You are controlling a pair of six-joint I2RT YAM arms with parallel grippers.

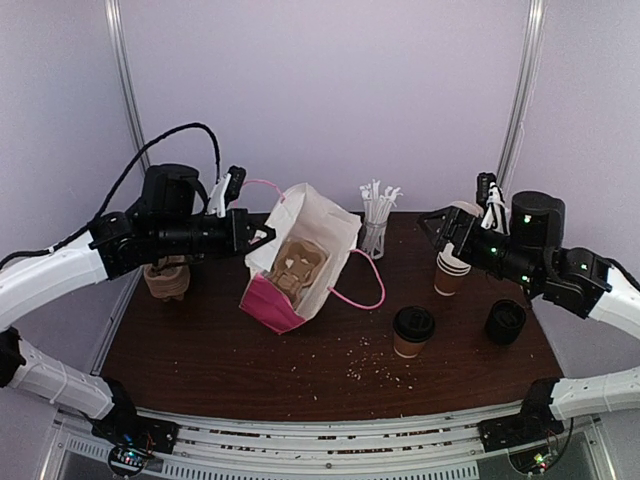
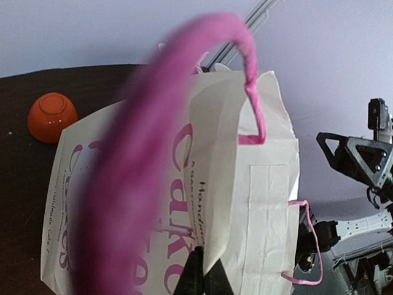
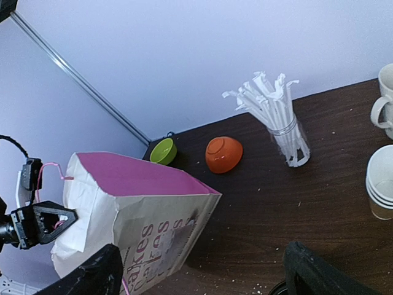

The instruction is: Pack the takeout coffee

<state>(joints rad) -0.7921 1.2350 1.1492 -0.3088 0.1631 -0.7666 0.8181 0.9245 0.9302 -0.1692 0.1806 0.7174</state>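
Note:
The takeout coffee point(image 1: 413, 332), a brown paper cup with a black lid, stands upright on the table right of centre, and no gripper touches it. A white paper bag point(image 1: 300, 262) with a pink base and pink handles leans open at the middle, with a brown cup carrier point(image 1: 298, 264) inside. My left gripper point(image 1: 262, 235) is shut on the bag's rim point(image 2: 216, 246), and its dark fingertips point(image 2: 195, 273) pinch the paper edge. My right gripper point(image 1: 437, 228) hangs open above the table's right side, empty, with its fingers point(image 3: 92, 276) spread wide around a view of the bag point(image 3: 135, 215).
A stack of paper cups point(image 1: 451, 270) and a black stack of lids point(image 1: 505, 322) stand at the right. A glass of wrapped straws point(image 1: 376, 222) is behind the bag. An orange bowl point(image 3: 223, 154), a green bowl point(image 3: 163, 151) and a cream mug point(image 3: 384, 98) sit along the back. A brown stack point(image 1: 167, 278) is at the left.

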